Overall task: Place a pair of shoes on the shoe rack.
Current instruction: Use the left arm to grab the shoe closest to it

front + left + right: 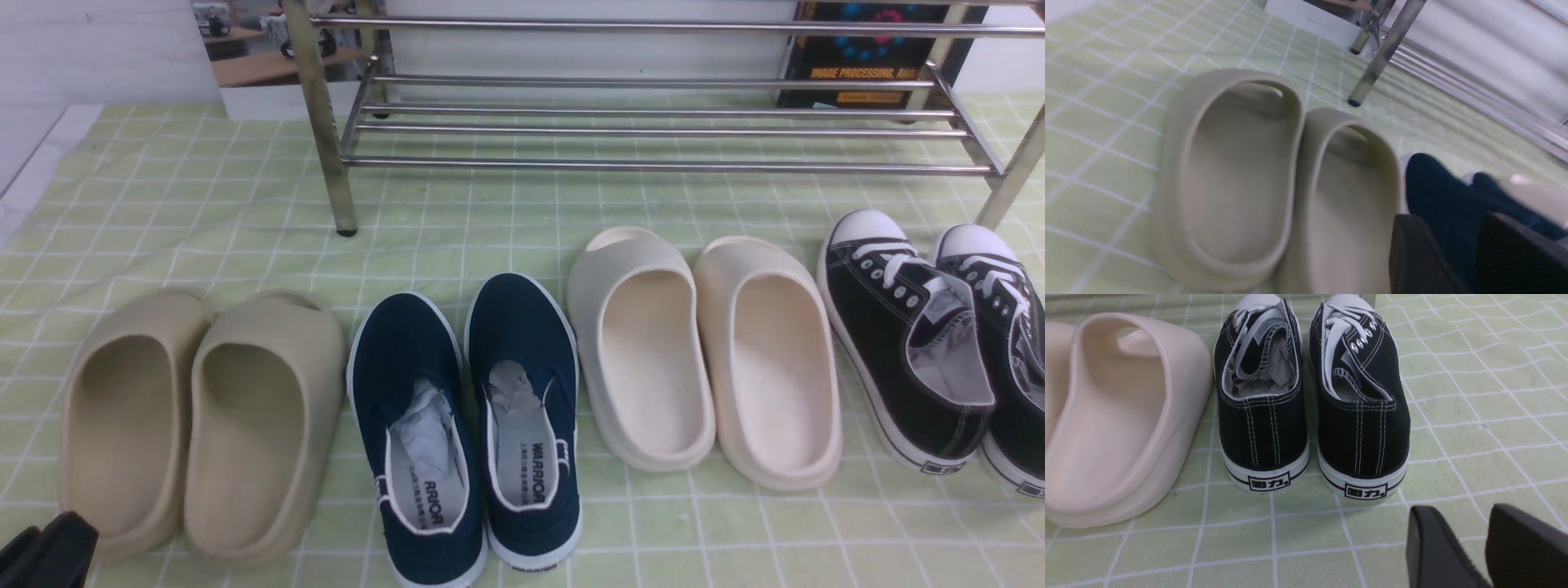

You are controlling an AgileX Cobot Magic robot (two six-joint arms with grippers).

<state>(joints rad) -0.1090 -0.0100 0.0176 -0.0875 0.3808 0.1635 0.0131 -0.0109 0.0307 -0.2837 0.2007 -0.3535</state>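
Navy shoes (522, 335) right of left pincer (47, 535).

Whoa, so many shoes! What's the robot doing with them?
Nothing is picked up yet. Four pairs sit in a row before the shoe rack, whose visible bars hold no shoes. The navy shoes, meant for the rack, lie between the beige slides and cream slides. The left gripper hovers open by the beige slides; the right gripper, open too, is behind the black sneakers.

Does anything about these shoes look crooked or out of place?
Mostly tidy. The black lace-up sneakers sit angled, toes leaning toward the cream slides, while other pairs point roughly straight at the shoe rack.
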